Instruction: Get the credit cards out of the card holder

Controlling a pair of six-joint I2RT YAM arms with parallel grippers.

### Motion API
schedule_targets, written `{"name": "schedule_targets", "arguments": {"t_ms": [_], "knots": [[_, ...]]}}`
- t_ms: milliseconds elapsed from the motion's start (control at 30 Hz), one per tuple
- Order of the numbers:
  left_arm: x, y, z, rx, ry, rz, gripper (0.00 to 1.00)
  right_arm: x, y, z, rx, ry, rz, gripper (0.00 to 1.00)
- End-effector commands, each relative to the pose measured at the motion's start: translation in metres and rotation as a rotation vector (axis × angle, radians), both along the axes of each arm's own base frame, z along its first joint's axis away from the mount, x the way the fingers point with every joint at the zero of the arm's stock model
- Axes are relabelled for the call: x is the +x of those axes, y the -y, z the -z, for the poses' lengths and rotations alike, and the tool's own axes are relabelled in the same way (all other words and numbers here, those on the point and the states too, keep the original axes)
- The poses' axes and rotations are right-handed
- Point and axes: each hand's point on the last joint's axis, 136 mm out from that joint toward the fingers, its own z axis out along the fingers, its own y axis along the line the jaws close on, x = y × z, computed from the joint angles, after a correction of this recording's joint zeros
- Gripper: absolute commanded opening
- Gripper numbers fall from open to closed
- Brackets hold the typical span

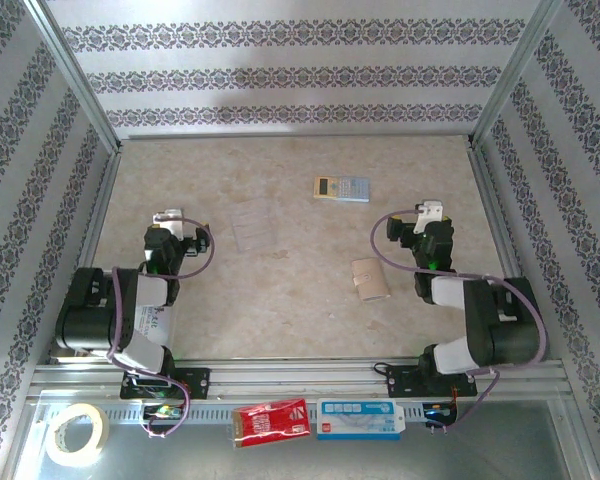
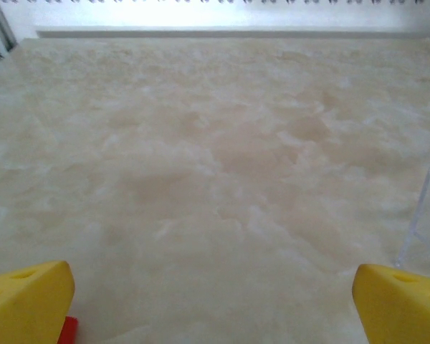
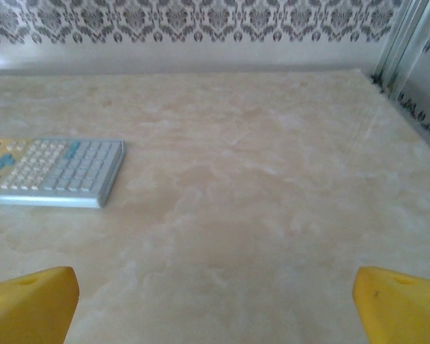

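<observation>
The card holder (image 1: 371, 279) lies flat on the table (image 1: 300, 310), right of centre. It looks folded shut, though the top view is too small to be sure. It sits just left of the right arm's forearm and apart from it, with open table around it.

Farther back lies a yellow and pale-blue calculator (image 1: 341, 188), well apart from the holder; in the right wrist view the calculator (image 3: 57, 172) sits ahead and to the left. A clear plastic sheet (image 1: 252, 226) lies left of centre, and its edge (image 2: 426, 215) shows at the right side of the left wrist view. On the metal shelf in front of the arm bases are a roll of tape (image 1: 77, 433), a red packet (image 1: 271, 421) and a blue-and-white box (image 1: 358, 419).

The right gripper (image 1: 430, 212) hangs beyond the holder with its yellow fingers (image 3: 29, 301) spread wide, grasping nothing. The left gripper (image 1: 172, 216) is likewise released, its fingers (image 2: 29, 297) far apart over bare table.
</observation>
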Motion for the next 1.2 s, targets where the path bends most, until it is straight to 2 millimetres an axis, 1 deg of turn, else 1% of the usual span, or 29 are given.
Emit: {"name": "schedule_targets", "arguments": {"t_ms": [0, 33, 100, 167, 267, 400, 500, 533, 633, 700, 800, 867, 967, 1167], "knots": [[0.0, -0.008, -0.029, -0.008, 0.017, -0.051, 1.0, 0.002, -0.011, -0.032, -0.049, 0.0, -0.002, 0.98], [-0.001, -0.01, -0.036, -0.017, 0.006, -0.065, 1.0, 0.001, -0.01, -0.04, -0.026, -0.011, 0.029, 0.98], [-0.002, -0.016, -0.052, -0.066, 0.003, -0.119, 1.0, 0.0, -0.012, -0.051, 0.071, -0.046, 0.064, 0.98], [-0.007, -0.017, -0.062, -0.152, -0.023, -0.164, 1.0, -0.004, -0.017, -0.058, 0.168, -0.108, 0.08, 0.98], [-0.009, -0.007, -0.081, -0.251, -0.068, -0.144, 1.0, -0.01, -0.027, -0.068, 0.282, -0.161, 0.064, 0.98], [-0.017, 0.001, -0.101, -0.334, -0.054, -0.122, 1.0, -0.023, -0.04, -0.067, 0.389, -0.269, 0.037, 0.98], [-0.021, 0.018, -0.111, -0.394, -0.059, -0.037, 1.0, -0.038, -0.047, -0.057, 0.473, -0.375, 0.049, 0.98], [-0.023, 0.022, -0.112, -0.41, -0.064, -0.017, 1.0, -0.045, -0.052, -0.049, 0.501, -0.423, 0.047, 0.98], [-0.026, 0.033, -0.116, -0.435, -0.076, 0.042, 1.0, -0.065, -0.058, -0.025, 0.559, -0.547, 0.085, 0.93], [-0.027, 0.039, -0.117, -0.443, -0.084, 0.075, 1.0, -0.077, -0.067, -0.013, 0.57, -0.608, 0.079, 0.91], [-0.026, 0.046, -0.119, -0.452, -0.084, 0.119, 1.0, -0.091, -0.086, -0.001, 0.541, -0.67, 0.046, 0.9], [-0.026, 0.05, -0.121, -0.46, -0.078, 0.143, 1.0, -0.097, -0.099, 0.008, 0.523, -0.708, 0.027, 0.89], [-0.026, 0.053, -0.122, -0.468, -0.069, 0.164, 1.0, -0.103, -0.112, 0.023, 0.525, -0.757, 0.025, 0.84], [-0.027, 0.057, -0.121, -0.462, -0.071, 0.192, 1.0, -0.103, -0.13, 0.05, 0.509, -0.83, 0.02, 0.77]]}}
